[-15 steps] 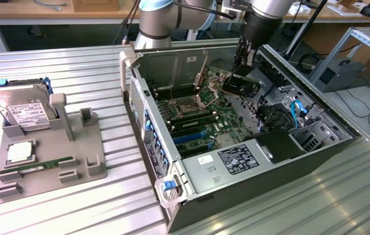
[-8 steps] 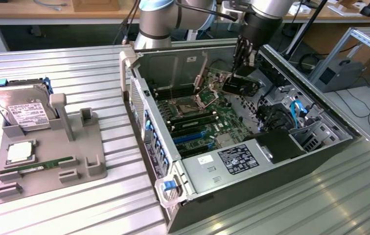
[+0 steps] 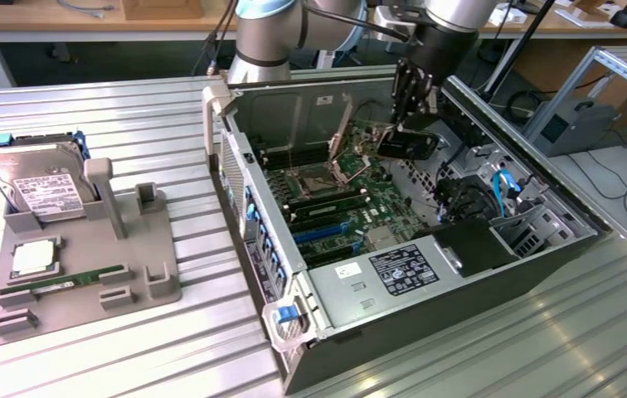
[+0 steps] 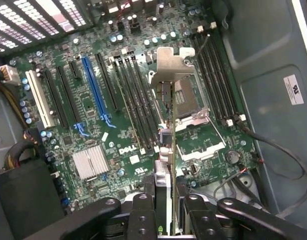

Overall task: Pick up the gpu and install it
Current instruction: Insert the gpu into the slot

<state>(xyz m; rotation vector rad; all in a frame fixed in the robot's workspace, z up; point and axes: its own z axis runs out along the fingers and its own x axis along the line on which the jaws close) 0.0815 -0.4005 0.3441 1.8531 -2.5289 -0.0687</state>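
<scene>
The gpu hangs inside the open computer case, over the motherboard near its far end. My gripper comes down from above and is shut on the card's upper edge. In the wrist view the gpu shows edge-on as a thin strip, with its pale metal bracket at the far end. The fingers clamp it from both sides, gripper. The card floats above the CPU socket and the black memory slots. The blue expansion slot lies off to one side of the card.
A grey holder stands on the slatted table at the exterior view's left, with a hard drive upright in it and a green RAM stick standing on its long edge. Cables and a black power supply crowd the case's right end.
</scene>
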